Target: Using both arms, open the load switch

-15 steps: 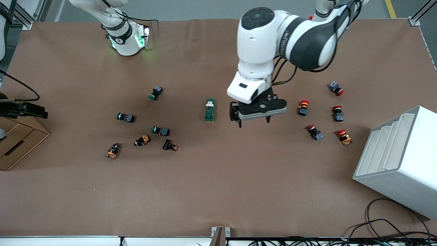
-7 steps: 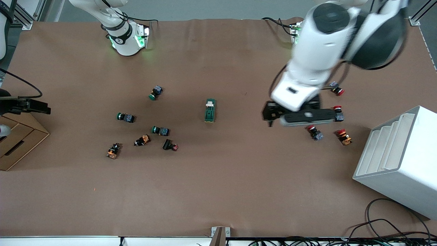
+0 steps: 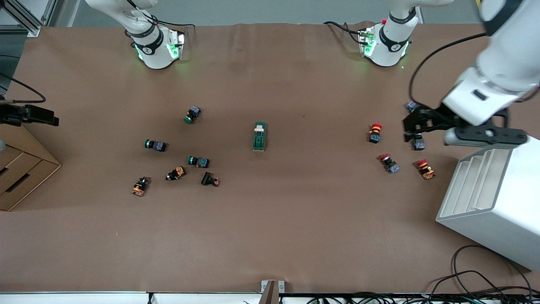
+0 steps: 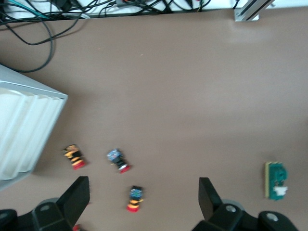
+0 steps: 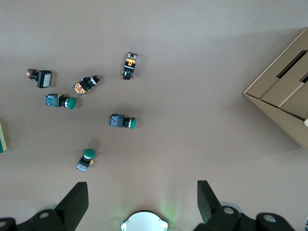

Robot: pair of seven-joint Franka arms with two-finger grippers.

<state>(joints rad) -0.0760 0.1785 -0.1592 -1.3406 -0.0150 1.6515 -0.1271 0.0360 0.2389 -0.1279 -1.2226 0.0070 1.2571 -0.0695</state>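
Note:
The load switch (image 3: pixel 260 136) is a dark-green block with a white tab, lying alone mid-table; it also shows in the left wrist view (image 4: pixel 275 180). My left gripper (image 3: pixel 464 128) hangs open and empty over the red push buttons at the left arm's end of the table, well away from the switch. Its fingers (image 4: pixel 79 195) stand wide apart above a red button (image 4: pixel 135 198) on the table. My right gripper (image 5: pixel 143 204) is open and empty, up over the right arm's end of the table near its own base. Part of that right gripper (image 3: pixel 31 115) shows at the front view's edge.
Several green and orange push buttons (image 3: pixel 198 161) lie scattered toward the right arm's end, and several red ones (image 3: pixel 389 163) toward the left arm's end. A white slotted rack (image 3: pixel 493 198) stands beside the red ones. A cardboard box (image 3: pixel 21 169) sits at the right arm's end. Cables (image 3: pixel 472 270) trail near the front edge.
The left arm swung away from beside the load switch to above the red buttons by the white rack. The right gripper shifted slightly. The switch has not moved.

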